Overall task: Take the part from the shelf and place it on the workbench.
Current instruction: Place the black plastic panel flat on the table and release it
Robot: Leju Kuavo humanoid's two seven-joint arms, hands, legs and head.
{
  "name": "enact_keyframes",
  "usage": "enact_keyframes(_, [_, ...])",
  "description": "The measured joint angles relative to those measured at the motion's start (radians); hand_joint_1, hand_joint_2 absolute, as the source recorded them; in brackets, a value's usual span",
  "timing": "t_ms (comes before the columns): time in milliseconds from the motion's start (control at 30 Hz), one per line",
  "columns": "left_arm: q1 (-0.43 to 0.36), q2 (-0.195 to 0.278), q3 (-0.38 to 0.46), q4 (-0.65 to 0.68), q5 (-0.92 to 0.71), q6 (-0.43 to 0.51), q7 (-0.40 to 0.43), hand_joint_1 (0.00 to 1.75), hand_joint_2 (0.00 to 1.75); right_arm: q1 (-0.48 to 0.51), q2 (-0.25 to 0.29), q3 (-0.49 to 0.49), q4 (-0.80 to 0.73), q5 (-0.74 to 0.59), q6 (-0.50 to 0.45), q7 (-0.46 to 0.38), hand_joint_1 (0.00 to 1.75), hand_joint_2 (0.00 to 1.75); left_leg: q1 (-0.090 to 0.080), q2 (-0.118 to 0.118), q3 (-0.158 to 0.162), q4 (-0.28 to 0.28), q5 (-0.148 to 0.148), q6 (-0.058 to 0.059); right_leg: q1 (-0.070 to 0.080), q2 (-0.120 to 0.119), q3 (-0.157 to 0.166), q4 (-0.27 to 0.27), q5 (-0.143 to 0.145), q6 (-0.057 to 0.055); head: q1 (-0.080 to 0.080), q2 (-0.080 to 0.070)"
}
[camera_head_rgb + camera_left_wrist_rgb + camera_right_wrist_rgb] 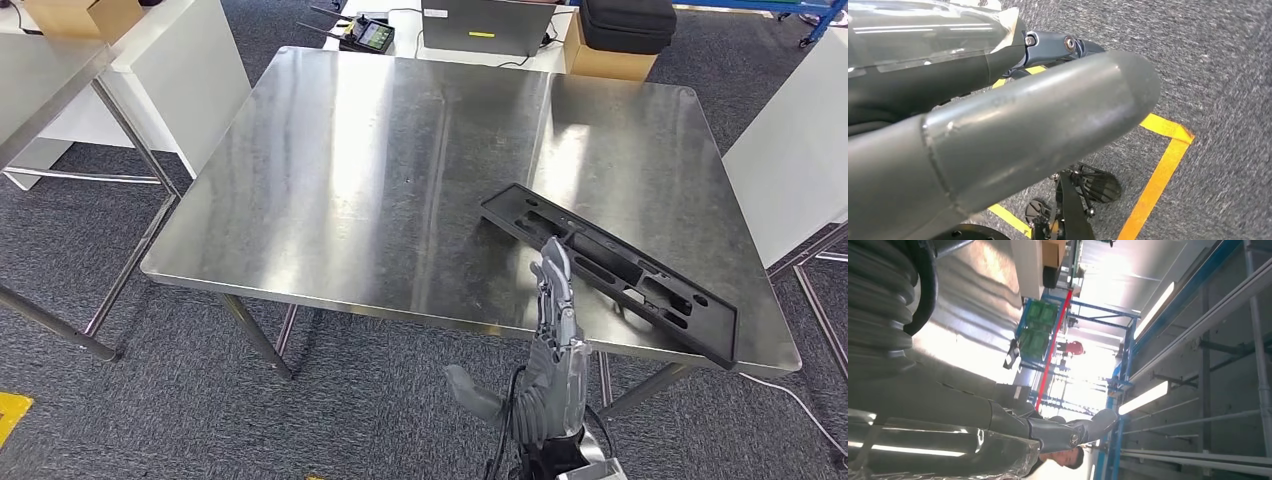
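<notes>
The steel workbench (380,170) spreads across the middle of the head view, and lying flat at its lower right, one end poking just past the near corner, is the long black plastic part (612,268), so by the look of it the placing is done. Lower centre of the frame, the right hand (556,340) reaches up with fingers straight and thumb splayed wide, gripping nothing, its fingertips overlapping the part's near edge, most likely because it has let go. The left hand (1013,135) hangs over carpet and yellow floor tape (1160,172); I cannot tell whether it is closed.
</notes>
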Motion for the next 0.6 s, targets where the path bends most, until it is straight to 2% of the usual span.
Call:
enact_keyframes(100, [0.0, 0.0, 0.016, -0.001, 0.005, 0.003, 0.005, 0.0, 0.0, -0.008, 0.02, -0.004, 0.017, -0.011, 0.017, -0.001, 0.0, 1.75, 0.0, 0.001, 0.004, -0.006, 0.007, 0.014, -0.002, 0.0, 0.003, 0.002, -0.002, 0.008, 0.0, 0.0])
enact_keyframes(167, [-0.001, -0.001, 0.02, -0.001, 0.006, 0.006, 0.012, 0.0, 0.0, -0.01, 0.029, -0.007, 0.025, -0.013, 0.021, -0.002, 0.0, 1.75, 0.006, 0.003, 0.007, -0.016, 0.016, 0.025, -0.001, 0.002, -0.012, 0.041, -0.034, 0.003, 0.001, 0.0])
enact_keyframes(200, [-0.002, -0.002, 0.021, -0.001, 0.008, 0.009, 0.015, 0.0, 0.0, -0.01, 0.032, -0.01, 0.028, -0.013, 0.022, -0.003, 0.0, 1.75, 0.008, 0.004, 0.008, -0.018, 0.018, 0.028, -0.001, 0.004, -0.025, 0.075, -0.057, -0.003, 0.003, 0.0])
enact_keyframes(267, [-0.003, -0.002, 0.028, -0.001, 0.014, 0.016, 0.023, 0.0, 0.0, -0.009, 0.036, -0.016, 0.037, -0.004, 0.018, -0.002, 0.0, 1.75, 0.008, 0.004, 0.003, -0.018, 0.021, 0.031, 0.001, 0.007, -0.071, 0.184, -0.113, -0.015, 0.004, 0.0])
enact_keyframes(333, [-0.002, -0.002, 0.038, -0.001, 0.022, 0.023, 0.03, 0.0, 0.0, -0.005, 0.04, -0.026, 0.05, 0.009, 0.01, 0.002, 0.0, 1.75, 0.006, 0.004, -0.003, -0.018, 0.026, 0.032, 0.004, 0.01, -0.104, 0.276, -0.148, -0.017, 0.004, 0.0])
enact_keyframes(367, [-0.002, -0.003, 0.043, -0.001, 0.027, 0.025, 0.033, 0.0, 0.0, -0.003, 0.043, -0.03, 0.057, 0.015, 0.006, 0.004, 0.0, 1.75, 0.005, 0.003, -0.007, -0.018, 0.029, 0.03, 0.006, 0.011, -0.096, 0.275, -0.145, -0.013, 0.005, 0.0])
enact_keyframes(400, [-0.002, -0.004, 0.047, -0.001, 0.031, 0.026, 0.036, 0.0, 0.0, -0.002, 0.046, -0.033, 0.064, 0.021, 0.004, 0.005, 0.0, 1.75, 0.004, 0.002, -0.01, -0.017, 0.034, 0.027, 0.008, 0.011, -0.067, 0.235, -0.129, -0.008, 0.004, 0.0])
enact_keyframes(467, [-0.002, -0.008, 0.056, -0.001, 0.04, 0.03, 0.038, 0.0, 0.0, -0.002, 0.053, -0.035, 0.074, 0.032, 0.002, 0.006, 0.0, 1.75, 0.003, -0.002, -0.017, -0.017, 0.043, 0.019, 0.011, 0.013, 0.024, 0.092, -0.088, -0.005, 0.004, 0.0])
enact_keyframes(500, [-0.003, -0.01, 0.061, -0.001, 0.043, 0.032, 0.039, 0.0, 0.0, -0.001, 0.056, -0.036, 0.077, 0.037, 0.001, 0.006, 0.0, 1.75, 0.003, -0.003, -0.019, -0.016, 0.048, 0.013, 0.014, 0.015, 0.057, 0.04, -0.071, -0.008, 0.003, 0.0])
enact_keyframes(533, [-0.003, -0.011, 0.066, -0.001, 0.046, 0.033, 0.039, 0.0, 0.0, 0.0, 0.059, -0.036, 0.08, 0.041, 0.001, 0.005, 0.0, 1.75, 0.003, -0.004, -0.021, -0.015, 0.053, 0.007, 0.017, 0.018, 0.072, 0.009, -0.061, -0.014, 0.002, 0.0])
enact_keyframes(600, [-0.002, -0.015, 0.072, -0.001, 0.051, 0.034, 0.037, 0.0, 0.0, 0.004, 0.064, -0.039, 0.085, 0.045, 0.001, 0.003, 0.0, 1.75, 0.005, -0.007, -0.023, -0.015, 0.063, -0.008, 0.021, 0.02, 0.063, 0.002, -0.049, -0.031, 0.002, 0.0])
